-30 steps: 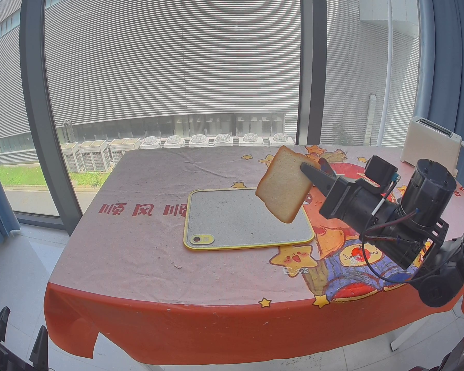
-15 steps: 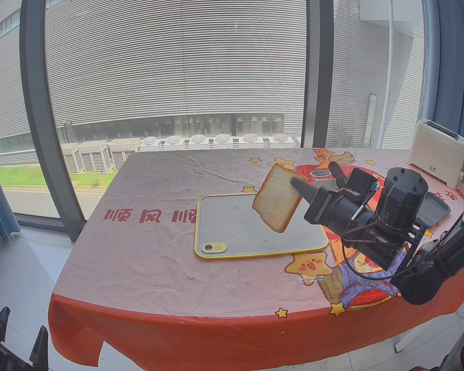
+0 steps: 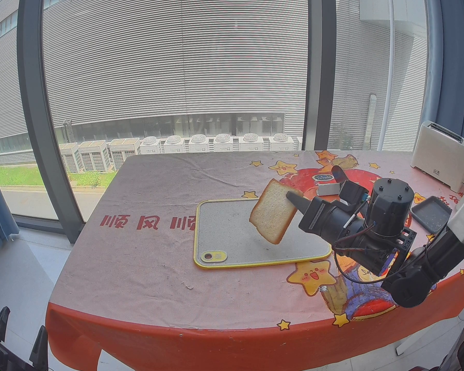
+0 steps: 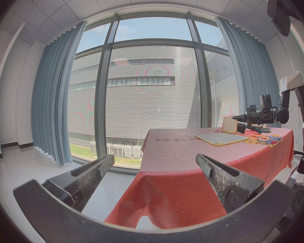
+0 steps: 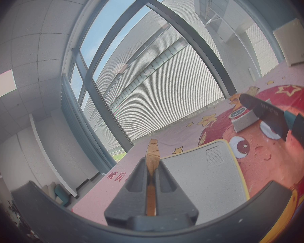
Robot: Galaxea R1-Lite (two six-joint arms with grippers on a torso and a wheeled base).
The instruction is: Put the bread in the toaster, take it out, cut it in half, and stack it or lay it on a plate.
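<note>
Air fills my left end effector [image 4: 152, 159], which gapes wide. It hangs low, off the near left corner of the surface [image 3: 139, 274] and a little above its top. The red cloth drapes over the edge in front of it.

Farther in, on my right side, my right end effector [image 5: 152, 167] is closed narrow on the bread [image 3: 272, 217]. I grip the slice by one edge, so it sticks out ahead of me with its flat faces upright. From the head view it is tilted, with one corner pointing down. It hangs over the far right part of the board [image 3: 232, 233]. The left wrist view shows it lifted just off the board.

The board is grey with a yellow rim. It lies flat in the middle of the surface, and its hanging hole is at the near left corner.

Beyond my right end effector, a knife [image 5: 263, 112] with a dark blade rests on a small grey block [image 5: 246, 120] on the cloth, just past the board's far right corner. Farther to the right lies a small dark tray [image 3: 432, 213], well apart from the board.

The toaster [image 3: 441, 154] stands at the far right edge of the surface, pale, with its slot on top. Behind it all is the tall window [image 3: 175, 68].
</note>
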